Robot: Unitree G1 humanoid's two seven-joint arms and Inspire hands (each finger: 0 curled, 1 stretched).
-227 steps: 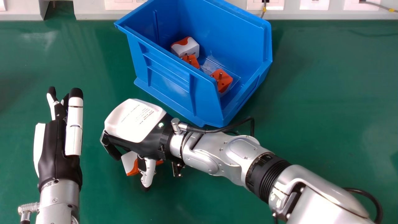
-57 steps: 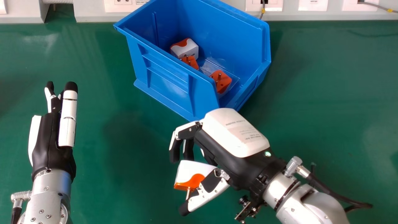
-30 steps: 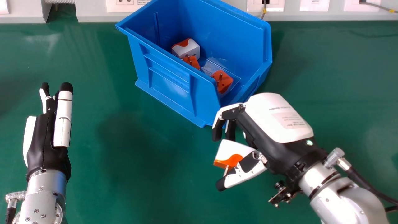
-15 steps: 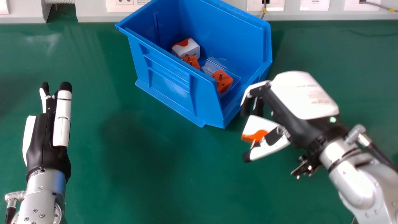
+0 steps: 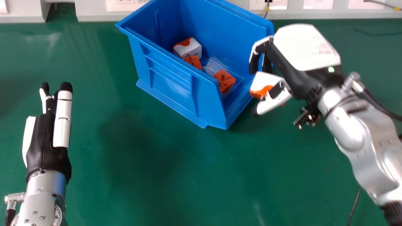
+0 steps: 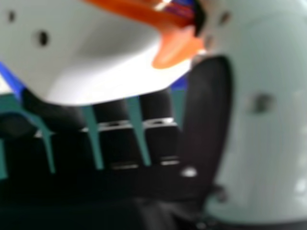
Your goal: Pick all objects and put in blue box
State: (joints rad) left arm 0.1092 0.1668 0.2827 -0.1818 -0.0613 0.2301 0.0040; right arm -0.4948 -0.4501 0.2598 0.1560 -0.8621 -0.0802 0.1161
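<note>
Held adptr [image 5: 264,81]: orange side twd robot.

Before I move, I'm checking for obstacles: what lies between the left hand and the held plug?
In the head view, the blue box and green tabletop lie between them.

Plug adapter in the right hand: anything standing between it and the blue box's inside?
The low lip of the blue box, on its right side; no loose object is visible between the plug adapter in the right hand and the inside. I can't tell whether the adapter is high enough to clear it.
</note>
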